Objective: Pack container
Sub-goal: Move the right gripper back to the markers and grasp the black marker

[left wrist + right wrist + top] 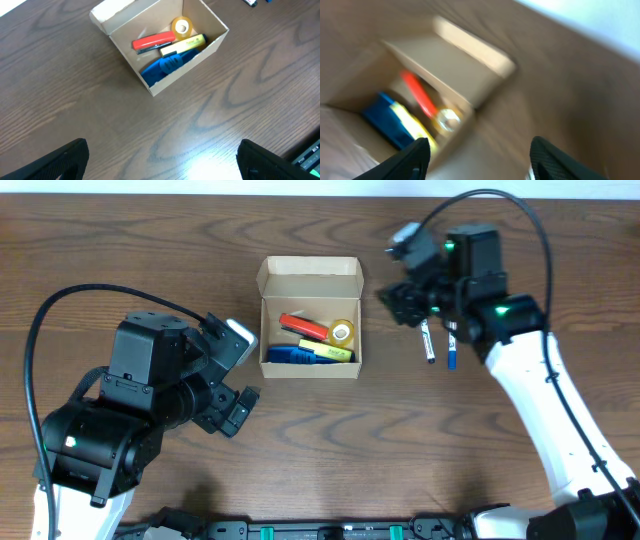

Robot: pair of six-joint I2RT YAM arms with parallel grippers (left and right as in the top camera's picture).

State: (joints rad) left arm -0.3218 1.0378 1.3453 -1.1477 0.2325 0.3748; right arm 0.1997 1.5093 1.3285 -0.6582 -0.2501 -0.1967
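The container [310,280], a tan cardboard box with its flap lid folded back, sits mid-table. Inside lie a red item [302,327], a tape roll [343,333], a yellow highlighter [330,352] and a blue item [288,355]. The left wrist view shows the container [210,47] with the same contents. My left gripper [238,408] hovers open left of and below the box, its jaws [162,165] wide over bare wood. My right gripper [395,302] hangs just right of the box, open and holding nothing [480,160]. The right wrist view is blurred; the container [445,60] shows at its left.
A black marker [428,342] and a blue marker [452,352] lie on the wooden table [330,440], under the right arm and to the right of the box. Black cables arc over both arms. The table's far edge runs along the top.
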